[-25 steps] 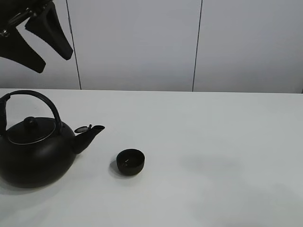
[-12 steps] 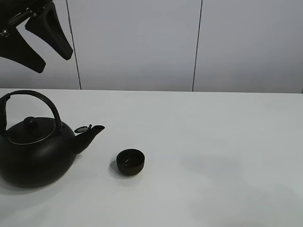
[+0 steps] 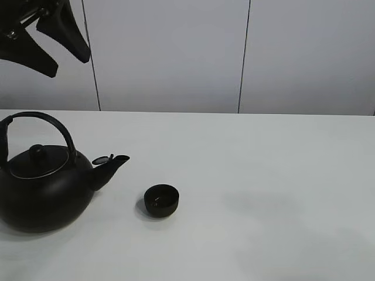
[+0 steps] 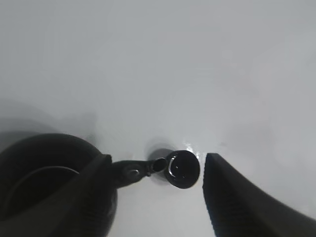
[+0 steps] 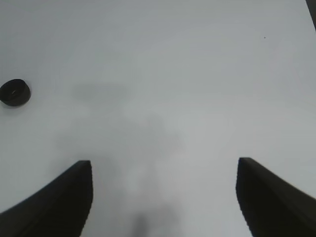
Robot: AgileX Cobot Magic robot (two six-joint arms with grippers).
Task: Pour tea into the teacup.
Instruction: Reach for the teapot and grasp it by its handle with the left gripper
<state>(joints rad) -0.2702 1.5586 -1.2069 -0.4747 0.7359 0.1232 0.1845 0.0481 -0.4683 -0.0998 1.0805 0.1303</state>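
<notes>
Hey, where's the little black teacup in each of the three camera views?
Exterior high: teacup left of centre on the table, just right of the kettle spout.
Left wrist: teacup right by the kettle spout tip.
Right wrist: teacup small, well beyond the open right claw; no kettle.
Shared landmark: kettle spout, exterior high and left wrist only.

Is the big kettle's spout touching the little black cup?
Apart. The exterior high view shows bare white table between the kettle's spout and the teacup.
</notes>
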